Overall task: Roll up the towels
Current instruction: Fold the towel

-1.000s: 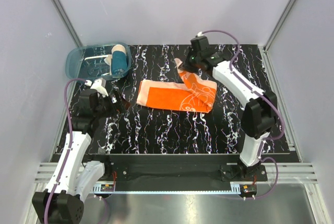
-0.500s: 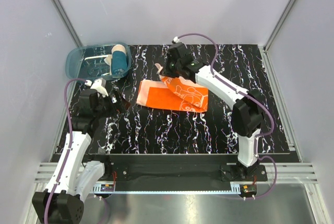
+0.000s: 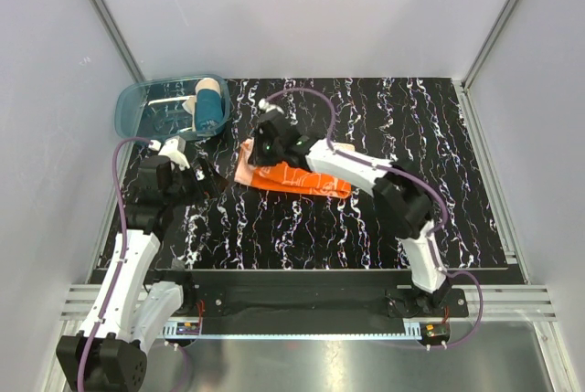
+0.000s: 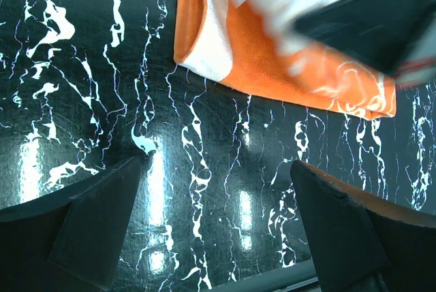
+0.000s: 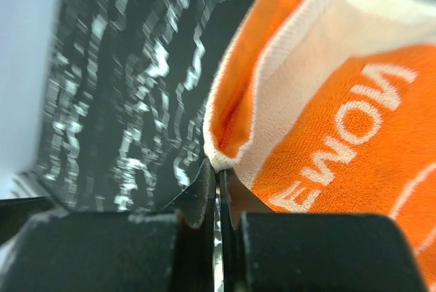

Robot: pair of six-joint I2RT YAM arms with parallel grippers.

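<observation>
Our right claw [image 5: 216, 184] is clamped on the cream-backed hem of the bright orange terry towel with white line drawings [image 5: 327, 122]. Its two black jaws press together with only a thin edge of cloth between them. From above, the claw sits at the left end of that towel, which lies doubled over on itself as a long narrow band across the middle of the glossy black, white-veined table [image 3: 430, 136].

Just to the left, our left claw [image 4: 218, 197] hovers low over bare tabletop, jaws spread wide and nothing between them, with the towel's end just beyond its tips. Further out, in the far left corner, the teal-blue towel with a cream edge [image 3: 208, 109] stands rolled up inside the translucent blue plastic tub [image 3: 137, 109]. We judge half the job done, with the orange towel only folded or barely started on its roll.

The risks, as we read them:
- The grip is on a sliver of hem, so a quick pull could slip it free and let the top layer flop open.
- The slick table gives little hold, so the whole band may slide rather than turn, leaving a loose or skewed roll.
- The two arms are close together, so a careless sweep to the left could knock the open claw
</observation>
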